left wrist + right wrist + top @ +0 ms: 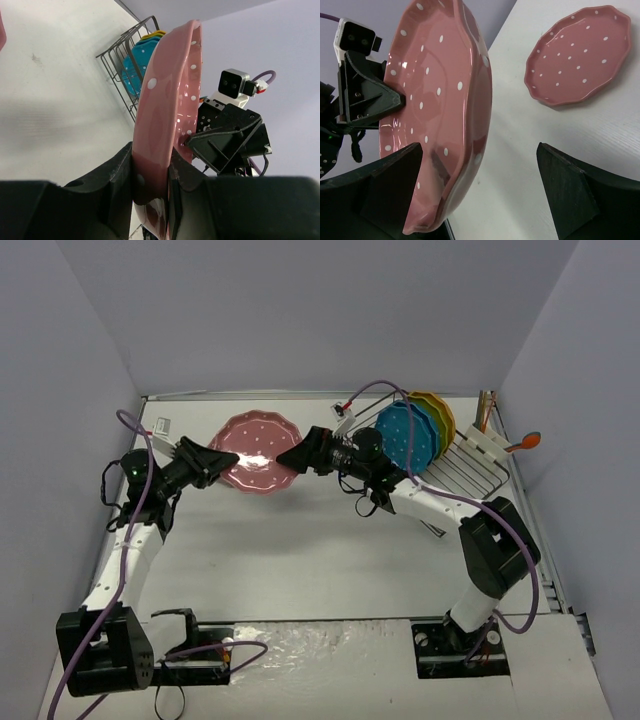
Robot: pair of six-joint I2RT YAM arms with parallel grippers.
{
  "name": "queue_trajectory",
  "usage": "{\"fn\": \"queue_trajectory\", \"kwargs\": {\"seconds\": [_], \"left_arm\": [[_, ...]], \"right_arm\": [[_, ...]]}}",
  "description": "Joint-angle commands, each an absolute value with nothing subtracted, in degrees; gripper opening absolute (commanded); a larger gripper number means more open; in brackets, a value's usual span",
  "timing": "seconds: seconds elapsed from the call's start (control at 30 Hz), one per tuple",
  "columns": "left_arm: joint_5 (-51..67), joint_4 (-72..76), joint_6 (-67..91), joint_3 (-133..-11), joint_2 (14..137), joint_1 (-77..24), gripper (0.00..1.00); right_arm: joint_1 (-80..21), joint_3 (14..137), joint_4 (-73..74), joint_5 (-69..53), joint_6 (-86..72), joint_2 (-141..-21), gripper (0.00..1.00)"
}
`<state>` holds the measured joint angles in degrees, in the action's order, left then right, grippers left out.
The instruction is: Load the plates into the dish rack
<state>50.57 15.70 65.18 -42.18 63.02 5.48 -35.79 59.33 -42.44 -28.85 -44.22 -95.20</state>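
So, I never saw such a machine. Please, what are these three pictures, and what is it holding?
Two robot arms stand on a white table. One picture looks down from above. The other two come from small cameras on each arm's wrist. The left pincer is closed on the rim of a pink dotted plate, lifted off the table. The right pincer is open at the plate's other side. A second pink plate lies flat on the table. At the right, a wire rack already holds two blue plates and two yellow plates.
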Motion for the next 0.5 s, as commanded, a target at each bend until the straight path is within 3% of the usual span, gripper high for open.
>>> {"fn": "queue_trajectory", "kwargs": {"seconds": [0.0, 0.2, 0.37, 0.47], "left_arm": [[53.53, 27.99, 68.98, -44.12, 60.72, 4.83, 0.0], [53.61, 29.59, 68.91, -43.53, 61.69, 3.61, 0.0], [53.9, 29.07, 67.66, -43.19, 62.1, 3.07, 0.0], [54.14, 24.68, 63.53, -43.86, 62.67, 2.99, 0.08]], "right_arm": [[-36.21, 62.33, -51.5, -32.04, -45.44, -94.37, 0.85], [-36.22, 60.68, -56.04, -34.0, -47.27, -94.49, 0.5], [-36.09, 59.72, -56.51, -34.27, -46.8, -93.96, 0.03], [-35.48, 59.33, -56.22, -34.43, -45.87, -92.72, 0.0]]}}
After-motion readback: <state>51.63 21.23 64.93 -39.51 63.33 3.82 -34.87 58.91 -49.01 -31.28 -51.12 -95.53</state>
